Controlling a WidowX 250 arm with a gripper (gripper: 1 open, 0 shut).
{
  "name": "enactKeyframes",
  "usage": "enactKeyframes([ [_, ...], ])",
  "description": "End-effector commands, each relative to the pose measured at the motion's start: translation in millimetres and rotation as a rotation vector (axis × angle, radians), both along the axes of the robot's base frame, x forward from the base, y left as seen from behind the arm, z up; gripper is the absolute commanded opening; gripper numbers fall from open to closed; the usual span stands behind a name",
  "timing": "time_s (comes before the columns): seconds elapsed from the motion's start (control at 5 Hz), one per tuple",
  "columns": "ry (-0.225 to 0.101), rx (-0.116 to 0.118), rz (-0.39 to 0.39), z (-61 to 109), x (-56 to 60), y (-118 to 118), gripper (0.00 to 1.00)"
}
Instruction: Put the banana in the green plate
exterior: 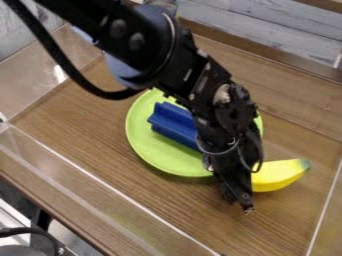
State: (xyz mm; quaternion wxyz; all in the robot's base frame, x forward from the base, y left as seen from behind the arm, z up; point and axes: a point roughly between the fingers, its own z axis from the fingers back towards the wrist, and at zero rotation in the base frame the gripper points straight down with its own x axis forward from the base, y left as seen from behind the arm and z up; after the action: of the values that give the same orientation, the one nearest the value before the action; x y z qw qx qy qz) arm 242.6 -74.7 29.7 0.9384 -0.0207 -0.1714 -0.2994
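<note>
A small curved yellow banana [278, 177] with a greenish tip lies on the wooden table, just off the lower right rim of the lime-green plate [150, 152]. My gripper [242, 199] points down beside the banana's left end, its narrow fingers shut with nothing seen between them. The black arm reaches in from the upper left and covers the plate's right half. A blue ridged block [173, 124] rests on the plate.
Clear plastic walls [40, 175] fence the wooden table on the left and front. A grey-topped can with a yellow label [163, 8] stands at the back edge, partly hidden by the arm.
</note>
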Motion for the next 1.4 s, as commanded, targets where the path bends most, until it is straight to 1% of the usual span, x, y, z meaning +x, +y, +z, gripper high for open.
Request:
enactKeyframes([
  [0.0,-0.054,-0.011,0.009,11.0,13.5,-0.4,0.0],
  [0.6,-0.086,-0.023,0.02,14.7,19.0,-1.2,0.0],
  [1.2,-0.112,-0.05,0.027,16.8,19.9,-5.3,0.0],
])
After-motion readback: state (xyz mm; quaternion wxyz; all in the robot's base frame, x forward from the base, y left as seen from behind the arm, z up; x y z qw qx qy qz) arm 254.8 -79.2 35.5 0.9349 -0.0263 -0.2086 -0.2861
